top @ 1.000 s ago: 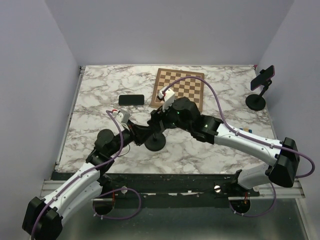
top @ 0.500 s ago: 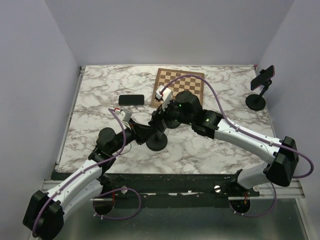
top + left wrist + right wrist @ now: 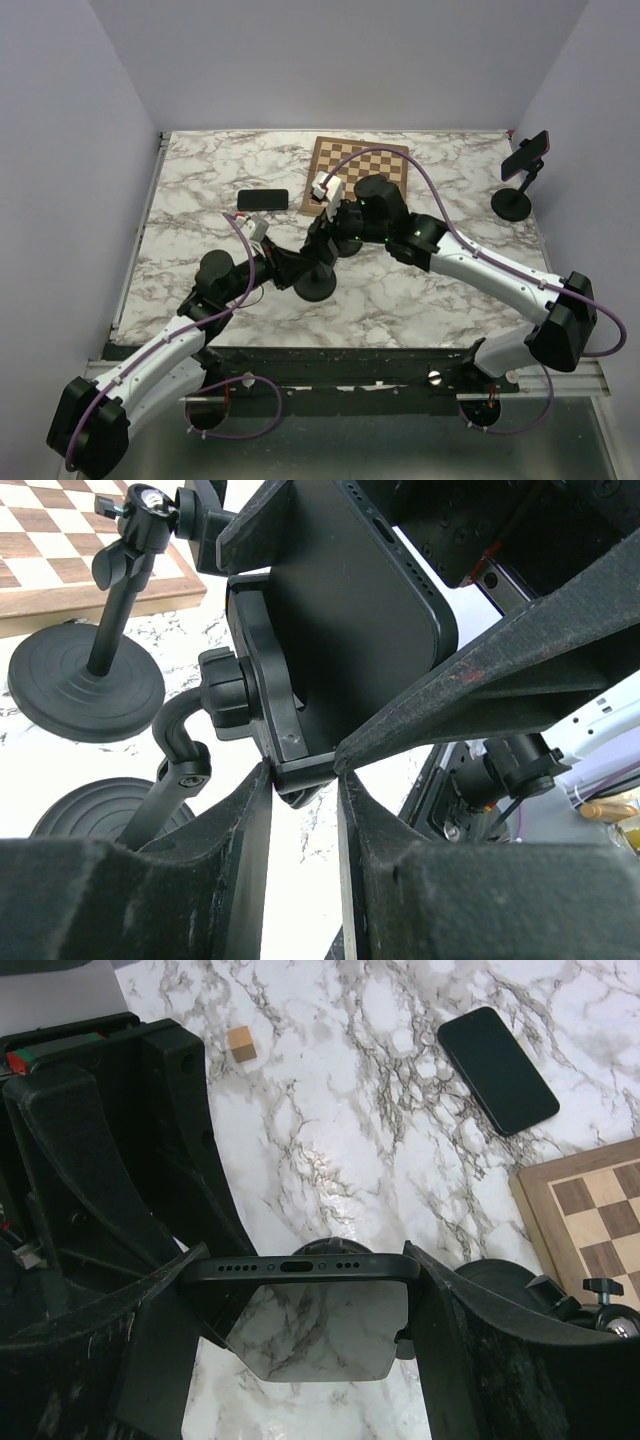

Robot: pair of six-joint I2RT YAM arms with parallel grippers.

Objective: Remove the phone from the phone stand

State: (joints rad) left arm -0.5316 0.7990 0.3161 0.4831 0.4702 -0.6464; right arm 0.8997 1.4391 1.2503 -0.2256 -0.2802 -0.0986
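Where the phone (image 3: 300, 1267) leans in the cradle of the phone stand (image 3: 255, 680), near the middle of the worktop (image 3: 200, 180), the right hand (image 3: 305, 1290) clasps it by its two long sides, fingers (image 3: 470, 1340) pressed against the edges and the port end facing that wrist's camera. The left hand (image 3: 303, 780) is narrowed onto the cradle's lower lip, pinching it from both sides. Beyond lie a chessboard (image 3: 335, 150), a second phone (image 3: 262, 199) flat on the marble, and another stand (image 3: 514, 200) at the far right.
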